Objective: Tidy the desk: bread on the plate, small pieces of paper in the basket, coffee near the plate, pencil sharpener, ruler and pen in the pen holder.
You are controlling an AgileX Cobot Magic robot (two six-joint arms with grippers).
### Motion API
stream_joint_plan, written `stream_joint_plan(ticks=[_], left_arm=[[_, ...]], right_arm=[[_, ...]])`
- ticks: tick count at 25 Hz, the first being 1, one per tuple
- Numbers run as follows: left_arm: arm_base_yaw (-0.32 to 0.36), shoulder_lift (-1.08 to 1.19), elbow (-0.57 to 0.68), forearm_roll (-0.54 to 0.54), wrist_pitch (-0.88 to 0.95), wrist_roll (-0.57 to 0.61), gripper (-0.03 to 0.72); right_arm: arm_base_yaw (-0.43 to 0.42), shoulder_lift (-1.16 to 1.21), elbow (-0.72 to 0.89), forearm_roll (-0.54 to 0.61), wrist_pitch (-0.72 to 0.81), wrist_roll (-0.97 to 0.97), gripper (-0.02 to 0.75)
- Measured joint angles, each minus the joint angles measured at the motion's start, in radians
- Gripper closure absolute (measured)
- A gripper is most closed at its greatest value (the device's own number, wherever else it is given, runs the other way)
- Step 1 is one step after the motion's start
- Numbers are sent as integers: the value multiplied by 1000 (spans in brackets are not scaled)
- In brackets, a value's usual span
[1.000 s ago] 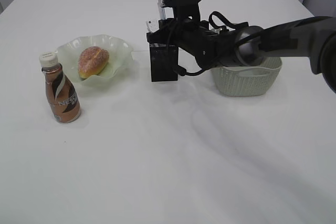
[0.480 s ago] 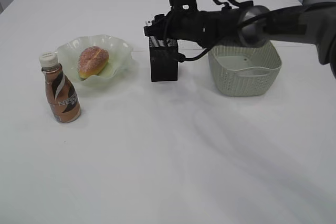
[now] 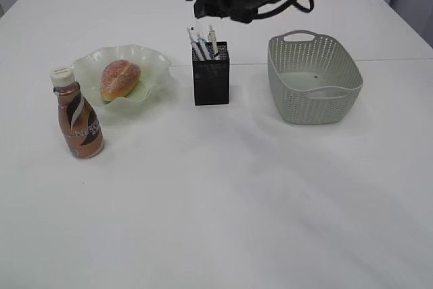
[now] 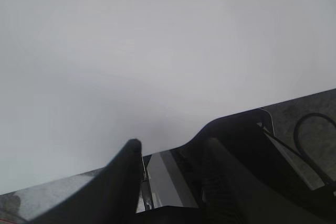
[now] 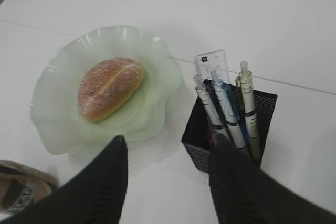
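Jaws of right gripper (image 5: pixel 168 182): parted, nothing between them, hanging above and slightly bench-side of pen holder (image 3: pixel 210 82). Jaws of left gripper (image 4: pixel 173 177): apart, empty, facing bare bench (image 4: pixel 157 51) only, far from any task thing.

Bench: white, largely bare.
Basket (image 3: pixel 314 89): right of pen holder, well apart; paper pieces inside not discernible.
Plate (image 3: pixel 122 72): left of pen holder, near; bread (image 3: pixel 120 79) resting on it.
Coffee (image 3: pixel 76 113): upright, just beside plate, at its front-left.
Pen holder: upright black mesh; pens (image 5: pixel 231 114) and clear ruler (image 5: pixel 211 64) standing in it, long axes near vertical, tips leaning slightly left in exterior view. Sharpener: not visible, possibly inside.

Relation for coming move: holder contents directly below right jaws; right arm nearer by far. Judged: tidy essentially complete, retreat remaining.

Against earlier frame: right arm risen from holder mouth to top edge of view; pens now exposed; jaws wider.
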Motion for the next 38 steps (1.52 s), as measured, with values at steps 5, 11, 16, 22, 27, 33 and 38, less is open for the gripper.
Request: stream_joint_plan(ticks=[5, 11, 16, 22, 27, 33, 38], left_arm=[[0, 0, 0, 0, -21, 0, 98], [0, 0, 0, 0, -46, 0, 102], [0, 0, 0, 2, -44, 0, 189], [0, -4, 0, 23, -8, 0, 216], [0, -79, 0, 63, -4, 0, 223], [0, -311, -2, 71, -52, 0, 228], [0, -493, -2, 71, -54, 50, 229]], right_arm=[[0, -151, -1, 6, 127, 2, 321], [0, -315, -3, -13, 325, 3, 320], [0, -423, -3, -78, 364, -2, 320], [0, -538, -5, -156, 411, -3, 320], [0, -641, 17, -202, 441, -3, 320], [0, -798, 98, -223, 454, -6, 320], [0, -955, 223, -242, 444, -6, 320]])
